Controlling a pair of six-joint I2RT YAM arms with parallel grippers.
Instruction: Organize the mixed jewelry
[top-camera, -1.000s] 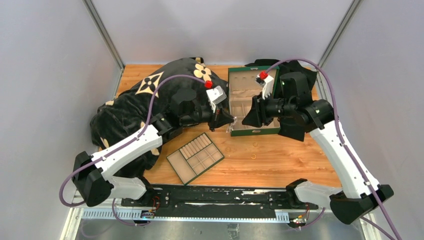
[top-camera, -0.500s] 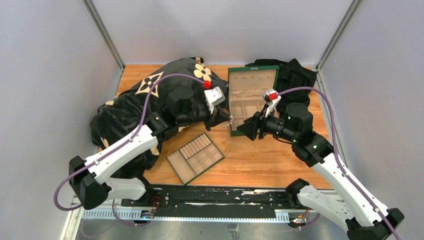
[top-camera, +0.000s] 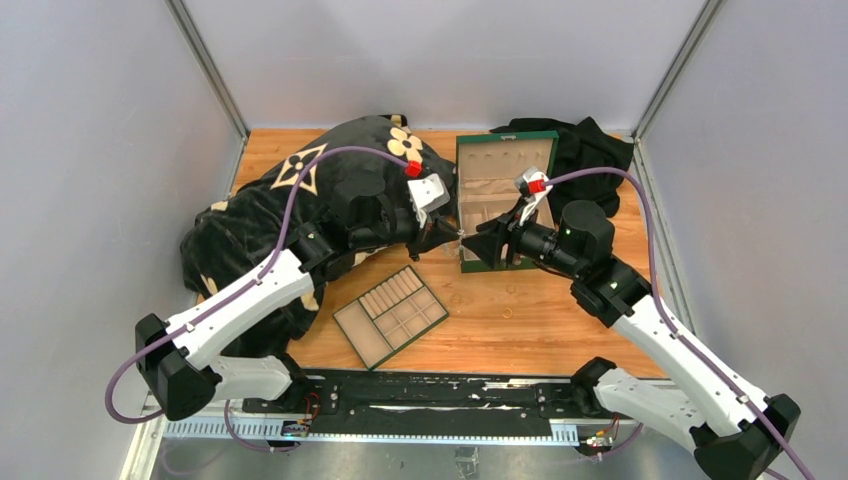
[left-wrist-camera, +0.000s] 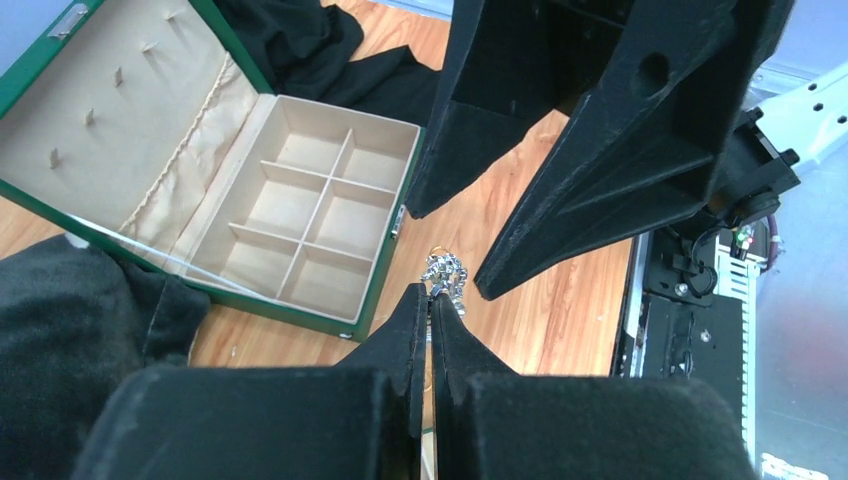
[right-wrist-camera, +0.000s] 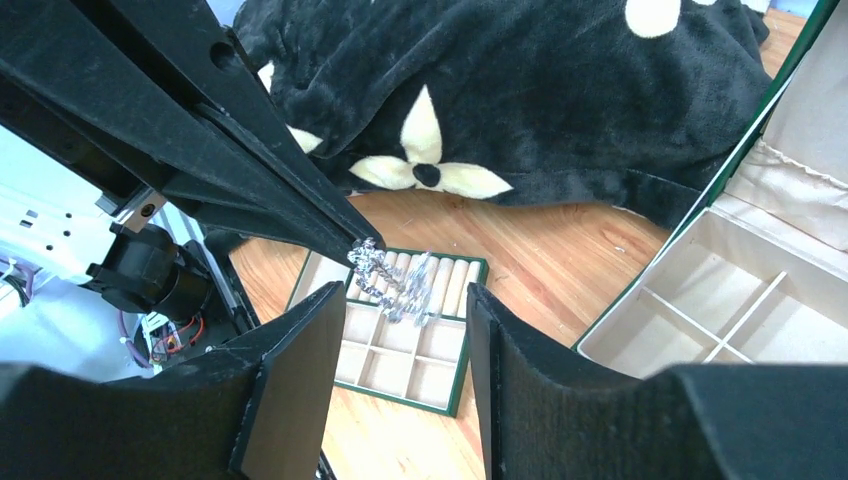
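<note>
The silvery sparkly cluster of tiny metal jewelry (left-wrist-camera: 443, 274) is dangling above the wooden surface (left-wrist-camera: 560, 300), pinched in your clenched left gripper (left-wrist-camera: 430, 303), so you should be centring your spread right gripper (right-wrist-camera: 400, 295) around it before closing.

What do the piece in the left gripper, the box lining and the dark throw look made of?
Silvery cluster, pinched in the left gripper: likely metal, perhaps with clear stones, going by its bright glints. Green box lining: matte beige fabric, seemingly suede-like; it gathers in folds at the hinge. Dark throw: plush fleece, by its fuzzy nap.
</note>
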